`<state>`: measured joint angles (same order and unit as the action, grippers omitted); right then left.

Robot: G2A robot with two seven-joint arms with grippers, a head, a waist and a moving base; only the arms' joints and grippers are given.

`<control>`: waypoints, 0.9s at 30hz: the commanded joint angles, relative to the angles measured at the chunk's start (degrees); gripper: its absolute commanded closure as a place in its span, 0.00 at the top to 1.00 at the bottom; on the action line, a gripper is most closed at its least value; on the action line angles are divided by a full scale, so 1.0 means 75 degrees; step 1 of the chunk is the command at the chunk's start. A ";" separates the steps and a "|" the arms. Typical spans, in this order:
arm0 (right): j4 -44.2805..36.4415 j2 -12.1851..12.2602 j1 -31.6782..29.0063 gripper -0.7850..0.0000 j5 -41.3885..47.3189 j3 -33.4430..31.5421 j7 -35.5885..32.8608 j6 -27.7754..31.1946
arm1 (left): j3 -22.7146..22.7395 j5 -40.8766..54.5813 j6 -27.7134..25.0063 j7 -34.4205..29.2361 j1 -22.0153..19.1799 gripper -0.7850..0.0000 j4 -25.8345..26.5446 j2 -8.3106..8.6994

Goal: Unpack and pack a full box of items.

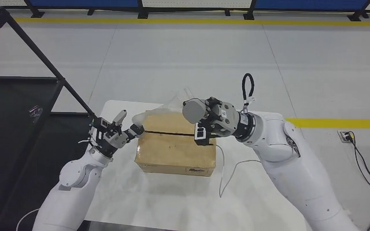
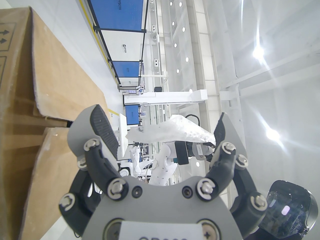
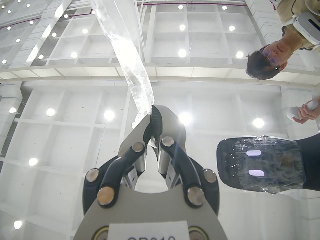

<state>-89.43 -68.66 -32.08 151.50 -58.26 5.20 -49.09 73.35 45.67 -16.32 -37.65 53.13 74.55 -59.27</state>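
Observation:
A brown cardboard box (image 1: 173, 149) stands in the middle of the white table (image 1: 121, 190), its top flaps folded in with a seam across. My right gripper (image 1: 195, 110) hovers over the box's far edge, pointing upward. It is shut (image 3: 152, 112) on a clear plastic bag (image 3: 130, 73), which hangs down from its fingertips (image 3: 156, 116). In the top view the bag (image 1: 173, 103) hangs over the box's far side. At the box's left side my left gripper (image 1: 129, 123) is open (image 2: 162, 131) and holds nothing. The box (image 2: 50, 81) lies beside it, the bag (image 2: 175, 128) farther off.
A black metal frame (image 1: 40, 58) and dark panel stand to the left of the table. A thin white cable (image 1: 222, 170) trails over the table right of the box. Bare tabletop lies in front of the box.

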 commanded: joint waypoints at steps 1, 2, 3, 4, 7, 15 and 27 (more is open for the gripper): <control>0.0001 -0.0008 -0.0019 0.00 0.0009 -0.0007 0.0035 0.0026 | 0.0014 0.0062 -0.0034 -0.0021 -0.0001 1.00 0.0019 -0.0019; -0.0012 -0.0012 -0.0031 0.00 0.0023 -0.0014 0.0049 0.0020 | 0.0039 0.0102 -0.0054 -0.0039 0.0001 1.00 0.0024 -0.0027; -0.0009 -0.0014 -0.0046 0.00 0.0039 -0.0023 0.0077 0.0017 | 0.0067 0.0153 -0.0066 -0.0068 0.0008 1.00 0.0027 -0.0033; -0.0010 -0.0015 -0.0059 0.00 0.0051 -0.0037 0.0113 0.0026 | 0.0099 0.0195 -0.0060 -0.0116 0.0011 1.00 0.0027 -0.0037; -0.0027 -0.0015 -0.0104 0.00 0.0110 -0.0078 0.0236 0.0032 | 0.0235 0.0431 -0.0049 -0.0254 0.0040 1.00 0.0016 -0.0048; 0.0061 0.0019 -0.0258 0.00 0.0340 -0.0245 0.0760 0.0200 | 0.0679 0.0861 0.0099 -0.0623 0.0199 1.00 0.0104 -0.0036; 0.0319 0.0059 -0.0265 0.00 0.1135 -0.0326 0.1616 0.0033 | 0.0917 0.0652 0.0426 -0.0859 0.0218 1.00 0.0155 -0.0040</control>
<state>-86.98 -68.21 -34.04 159.92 -60.66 17.30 -48.80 80.33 50.75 -13.25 -43.91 54.78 75.73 -59.54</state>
